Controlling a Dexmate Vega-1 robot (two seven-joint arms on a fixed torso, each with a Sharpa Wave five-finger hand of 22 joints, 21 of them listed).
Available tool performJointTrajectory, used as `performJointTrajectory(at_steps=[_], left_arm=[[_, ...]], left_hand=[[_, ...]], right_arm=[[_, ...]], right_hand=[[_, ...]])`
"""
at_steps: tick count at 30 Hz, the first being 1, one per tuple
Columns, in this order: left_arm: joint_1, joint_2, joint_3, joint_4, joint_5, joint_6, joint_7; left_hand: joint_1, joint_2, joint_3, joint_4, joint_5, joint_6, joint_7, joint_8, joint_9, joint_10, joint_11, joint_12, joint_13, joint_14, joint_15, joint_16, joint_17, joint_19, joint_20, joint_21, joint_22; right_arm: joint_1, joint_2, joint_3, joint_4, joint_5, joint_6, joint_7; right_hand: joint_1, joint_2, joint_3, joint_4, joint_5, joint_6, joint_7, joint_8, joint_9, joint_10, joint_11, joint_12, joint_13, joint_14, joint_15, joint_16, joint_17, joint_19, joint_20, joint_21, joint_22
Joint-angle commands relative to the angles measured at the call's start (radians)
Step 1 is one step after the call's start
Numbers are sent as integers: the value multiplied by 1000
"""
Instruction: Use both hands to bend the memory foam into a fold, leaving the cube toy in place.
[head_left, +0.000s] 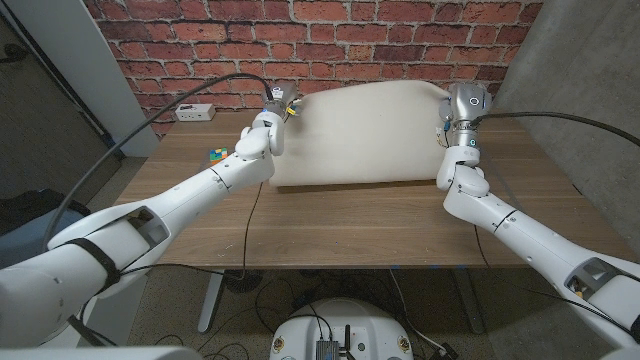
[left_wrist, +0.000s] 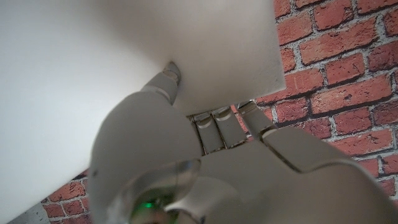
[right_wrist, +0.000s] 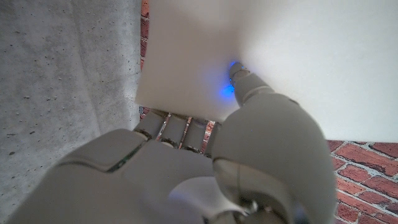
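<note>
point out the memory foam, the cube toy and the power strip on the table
memory foam (head_left: 360, 135), head view, middle of its raised front face
cube toy (head_left: 217, 155), head view, its coloured top, left of the foam
power strip (head_left: 196, 112), head view, its white top face

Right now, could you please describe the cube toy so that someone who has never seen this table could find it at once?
Start at the big white memory foam that both hands lift over the wooden table. Look beside the left hand, on the bare wood near the table's left edge. There lies the cube toy, small and the only many-coloured thing, unlike the white power strip farther back.
</note>
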Motion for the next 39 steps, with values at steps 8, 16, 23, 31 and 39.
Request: performJointTrajectory(at_steps=[8,16,23,31,39], left_arm=[[-38,-52,40,102,-19,-46,44],[-41,-58,44,114,-27,-37,50],[-47,-76,61,127,-10,20,55],[-48,-93,69,134,-11,81,65],[-58,-121,85,153,-7,157,74]], left_hand=[[10,3,7,-1,3,17,6,3,2,74,-68,6,3,5,-56,1,2,4,-97,9,-1],[12,1,7,-2,2,21,7,3,2,78,-66,4,1,4,-57,0,2,2,-101,10,-1],[16,-5,6,-5,1,26,9,3,2,87,-64,2,-5,11,-60,3,3,3,-104,12,-1],[21,-8,5,-8,0,31,14,3,2,93,-66,4,-3,18,-61,6,4,10,-104,17,-1],[22,-10,4,-7,-2,34,14,2,1,98,-72,6,0,27,-57,8,4,19,-105,22,-1]], right_arm=[[27,15,-36,24,-22,-17,-16],[16,23,-33,41,-24,43,-96],[-2,38,-35,45,-59,76,-201],[8,52,-72,44,-152,-30,-218],[-2,43,-89,67,-197,-9,-282]], right_hand=[[-154,-107,-58,16,88,-614,-2,-40,-9,-429,-14,-121,-7,-218,-94,-65,29,-27,29,-52,3],[-218,-155,-116,27,162,-870,-20,-26,-10,-701,-26,-115,-22,-475,-51,-91,23,-135,40,-128,4],[-216,-136,-125,25,181,-845,-60,-16,-10,-802,-43,-120,-40,-616,-54,-95,-25,-282,37,-215,0],[-283,-146,-186,46,192,-901,-105,-22,-10,-906,-38,-103,-55,-790,21,-86,-107,-682,201,-441,1],[-266,-128,-194,35,212,-773,-69,13,-8,-791,-48,-60,-57,-677,-11,-45,-145,-433,136,-389,-1]])
